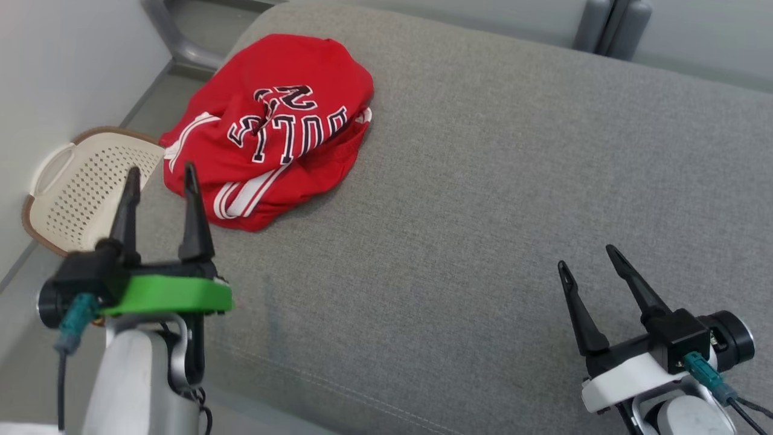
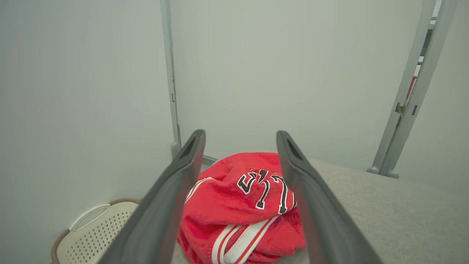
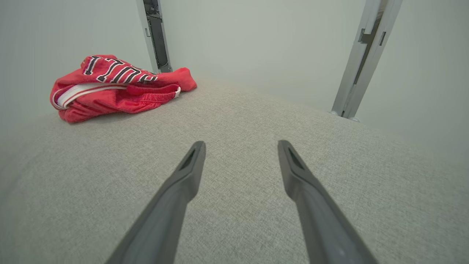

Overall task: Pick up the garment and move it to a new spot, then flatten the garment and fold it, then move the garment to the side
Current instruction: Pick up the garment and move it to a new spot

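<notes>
Left gripper (image 1: 162, 170), right gripper (image 1: 586, 257) both spread wide, empty. Garment (image 1: 272, 127), upper left: likely soft, light, limp; pinch near striped fold.

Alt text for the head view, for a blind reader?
A crumpled red garment lies at the far left of a grey cushion. The left gripper is open near it, the right gripper open at lower right.

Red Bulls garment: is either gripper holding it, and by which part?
Nothing is held. The red Bulls garment lies bunched on the grey cushion; the left gripper is open just short of it, and the right gripper is open over bare cushion.
</notes>
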Controlling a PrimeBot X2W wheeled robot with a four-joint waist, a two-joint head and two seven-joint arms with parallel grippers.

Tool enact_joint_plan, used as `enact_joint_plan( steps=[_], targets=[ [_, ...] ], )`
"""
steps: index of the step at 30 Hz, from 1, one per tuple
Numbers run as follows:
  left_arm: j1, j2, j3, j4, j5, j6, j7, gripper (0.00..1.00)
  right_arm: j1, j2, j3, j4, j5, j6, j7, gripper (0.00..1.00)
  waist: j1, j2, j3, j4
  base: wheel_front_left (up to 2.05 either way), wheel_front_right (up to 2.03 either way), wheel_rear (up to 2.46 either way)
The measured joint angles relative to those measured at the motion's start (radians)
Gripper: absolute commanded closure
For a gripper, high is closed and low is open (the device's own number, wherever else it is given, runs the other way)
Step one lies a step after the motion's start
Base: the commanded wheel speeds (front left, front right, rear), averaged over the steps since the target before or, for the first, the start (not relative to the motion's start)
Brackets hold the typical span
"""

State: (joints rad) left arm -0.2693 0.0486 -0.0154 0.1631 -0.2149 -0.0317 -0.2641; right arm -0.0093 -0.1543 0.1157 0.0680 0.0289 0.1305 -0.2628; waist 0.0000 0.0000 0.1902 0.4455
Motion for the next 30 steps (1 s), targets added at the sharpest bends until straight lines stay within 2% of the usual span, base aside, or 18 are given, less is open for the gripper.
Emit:
enact_joint_plan(
  steps=[1, 7, 10, 15, 16, 20, 27, 28, 29, 30],
  targets=[
    [-0.037, 0.0, 0.014, 0.026, -0.026, -0.005, 0.0, 0.0, -0.007, -0.013, 0.004, -0.003, -0.005, 0.0, 0.0, 0.0, 0.0, 0.0, 0.017, -0.002, 0.0, 0.0, 0.0],
    [-0.312, 0.034, 0.059, 0.245, -0.002, -0.059, 0.0, 0.0, -0.047, -0.056, 0.01, -0.027, -0.014, 0.0, 0.0, 0.0, 0.0, 0.0, 0.136, -0.022, 0.0, 0.0, 0.0],
    [-0.431, 0.052, 0.049, 0.388, -0.017, -0.075, 0.0, 0.0, -0.057, -0.066, 0.011, -0.033, -0.016, 0.0, 0.0, 0.0, 0.0, 0.0, 0.187, -0.034, 0.0, 0.0, 0.0],
    [-0.6, 0.088, 0.05, 0.617, -0.047, -0.084, 0.086, 0.0, -0.061, -0.071, 0.015, -0.044, -0.024, 0.0, 0.0, 0.0, 0.0, 0.0, 0.256, -0.062, 0.0, 0.0, 0.0],
    [-0.652, 0.1, 0.053, 0.7, -0.055, -0.084, 0.132, 0.0, -0.066, -0.071, 0.019, -0.051, -0.024, 0.0, 0.0, 0.0, 0.0001, 0.0, 0.278, -0.078, 0.0, 0.0, 0.0],
    [-0.702, 0.108, 0.05, 0.849, -0.081, -0.087, 0.252, 0.0, -0.079, -0.074, 0.028, -0.061, -0.032, 0.0, 0.0, 0.0, 0.0001, 0.0, 0.308, -0.112, 0.0, 0.0, 0.0],
    [-0.744, 0.132, 0.048, 0.977, -0.086, -0.077, 0.29, 0.02, -0.093, -0.073, 0.021, -0.079, -0.035, 0.0, -0.003, 0.0, 0.0001, 0.0, 0.348, -0.154, 0.0, 0.0, 0.0],
    [-0.747, 0.136, 0.044, 0.99, -0.086, -0.077, 0.295, 0.19, -0.094, -0.073, 0.02, -0.081, -0.036, 0.0, -0.003, 0.0, 0.0001, 0.0, 0.352, -0.157, 0.0, 0.0, 0.0],
    [-0.752, 0.14, 0.04, 1.003, -0.086, -0.077, 0.299, 0.54, -0.095, -0.072, 0.02, -0.081, -0.036, 0.0, -0.003, 0.0, 0.0, 0.0, 0.353, -0.16, 0.0, 0.0, 0.0],
    [-0.758, 0.142, 0.038, 1.013, -0.086, -0.077, 0.307, 0.73, -0.096, -0.072, 0.019, -0.082, -0.036, 0.0, -0.003, 0.0, 0.0, 0.0, 0.354, -0.16, 0.0, 0.0, 0.0]
  ],
)
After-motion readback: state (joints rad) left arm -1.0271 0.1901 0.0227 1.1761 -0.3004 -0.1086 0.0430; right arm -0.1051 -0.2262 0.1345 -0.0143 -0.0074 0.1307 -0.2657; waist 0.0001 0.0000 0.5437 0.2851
